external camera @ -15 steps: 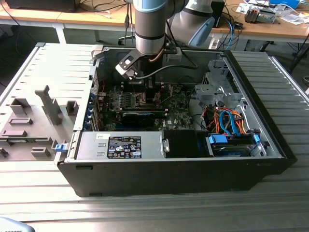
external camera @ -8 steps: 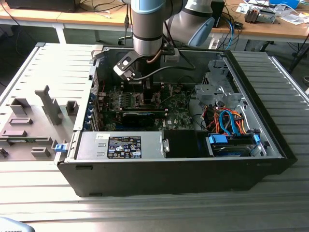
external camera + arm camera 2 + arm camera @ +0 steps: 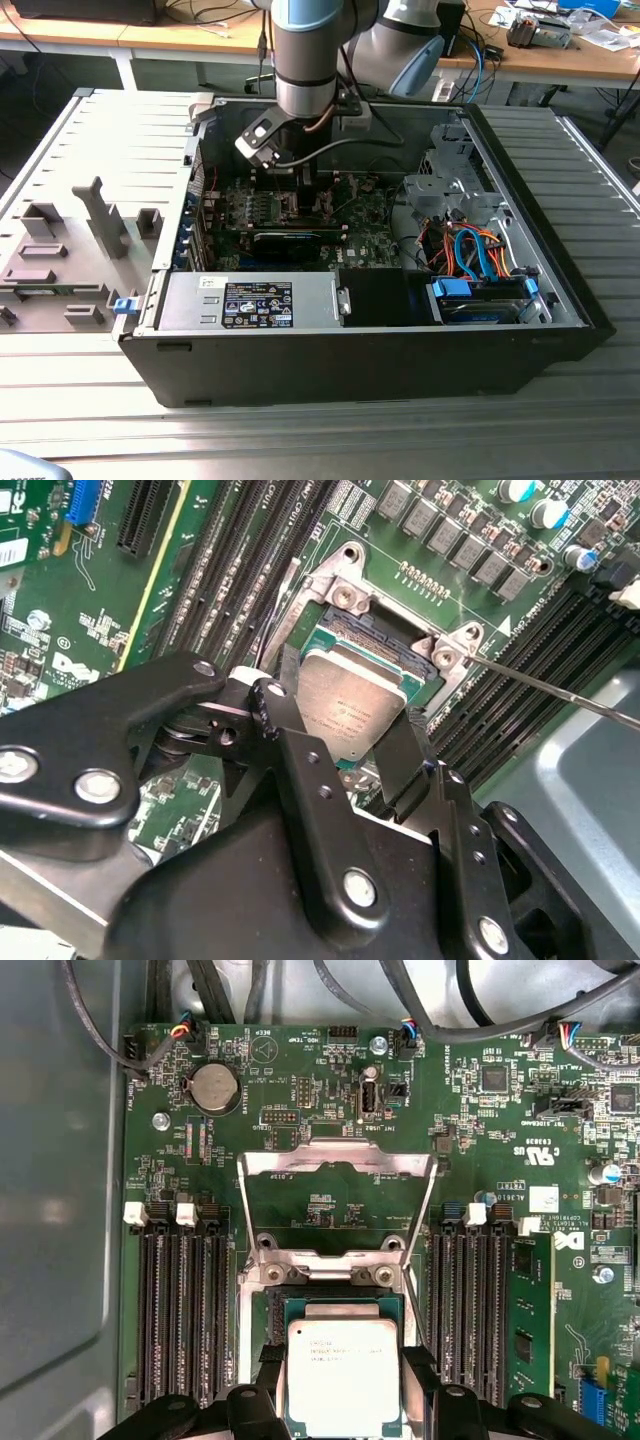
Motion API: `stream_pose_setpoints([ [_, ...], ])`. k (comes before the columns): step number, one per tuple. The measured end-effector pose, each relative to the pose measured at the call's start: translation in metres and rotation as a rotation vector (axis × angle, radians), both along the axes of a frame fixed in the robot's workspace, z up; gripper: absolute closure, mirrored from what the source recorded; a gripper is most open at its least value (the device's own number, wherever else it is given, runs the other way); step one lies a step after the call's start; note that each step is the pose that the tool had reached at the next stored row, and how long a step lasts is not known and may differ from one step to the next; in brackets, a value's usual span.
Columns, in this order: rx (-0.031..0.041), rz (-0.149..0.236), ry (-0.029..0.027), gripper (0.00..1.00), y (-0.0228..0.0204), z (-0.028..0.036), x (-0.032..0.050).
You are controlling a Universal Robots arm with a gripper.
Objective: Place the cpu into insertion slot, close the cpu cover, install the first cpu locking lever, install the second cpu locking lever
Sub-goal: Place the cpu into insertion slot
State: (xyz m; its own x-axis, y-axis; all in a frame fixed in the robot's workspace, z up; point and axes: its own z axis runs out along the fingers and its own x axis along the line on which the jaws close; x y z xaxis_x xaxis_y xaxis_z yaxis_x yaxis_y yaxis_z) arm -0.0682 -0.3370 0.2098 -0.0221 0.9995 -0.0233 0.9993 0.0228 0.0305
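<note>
Over the insertion slot (image 3: 352, 630), the tool (image 3: 342, 1362) clamps the cpu (image 3: 343, 1375) by two edges, cpu cover (image 3: 330, 1156) raised clear.

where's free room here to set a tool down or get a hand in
Bare ribbed table lies in front of the case and on the exterior view's right of it. The tray on its left carries fixtures. Inside is crowded: the gripper holding the cpu over the board, cables by the drive bay.

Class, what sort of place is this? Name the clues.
Likely a robotics or electronics workshop: an open computer case on a slatted metal table, cable-strewn wooden desks behind, and the tool gripping the cpu.
</note>
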Motion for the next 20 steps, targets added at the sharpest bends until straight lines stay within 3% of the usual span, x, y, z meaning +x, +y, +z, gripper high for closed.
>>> stream_pose_setpoints([
  [12, 0.0, -0.01, 0.0, 0.45, 0.0003, -0.0043, -0.0013],
  [20, 0.0001, -0.011, -0.0001, 0.45, 0.0038, -0.0069, -0.0013],
])
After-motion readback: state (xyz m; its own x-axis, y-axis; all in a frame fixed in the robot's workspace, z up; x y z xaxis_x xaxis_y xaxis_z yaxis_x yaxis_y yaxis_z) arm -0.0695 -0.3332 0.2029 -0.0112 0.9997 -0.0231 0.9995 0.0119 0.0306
